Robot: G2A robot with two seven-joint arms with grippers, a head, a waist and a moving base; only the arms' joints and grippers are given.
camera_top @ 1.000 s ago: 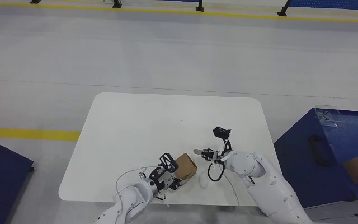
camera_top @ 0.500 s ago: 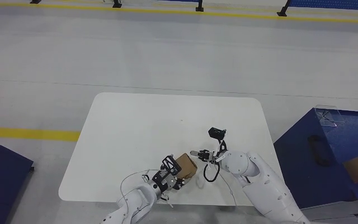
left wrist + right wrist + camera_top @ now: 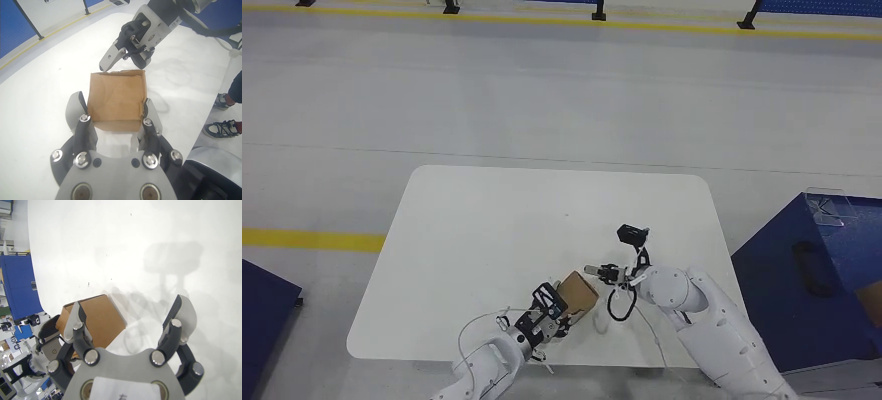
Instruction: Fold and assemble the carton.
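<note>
Squeezing the near end of the carton (image 3: 115, 87) from both sides, the left gripper (image 3: 114, 97) holds it steady (so it cannot slide, I think). The carton is held up off the table (image 3: 492, 230). At the carton's far edge the right gripper (image 3: 128, 301) is open, one fingertip (image 3: 103, 66) touching a corner, probably to push a flap.

Your top view looks steeply down from above the arms and takes in the whole bench (image 3: 472, 220). Each wrist camera sits close behind its own gripper, the left gripper (image 3: 114, 97) and the right gripper (image 3: 128, 300), facing forward. Both share the carton (image 3: 117, 89).
</note>
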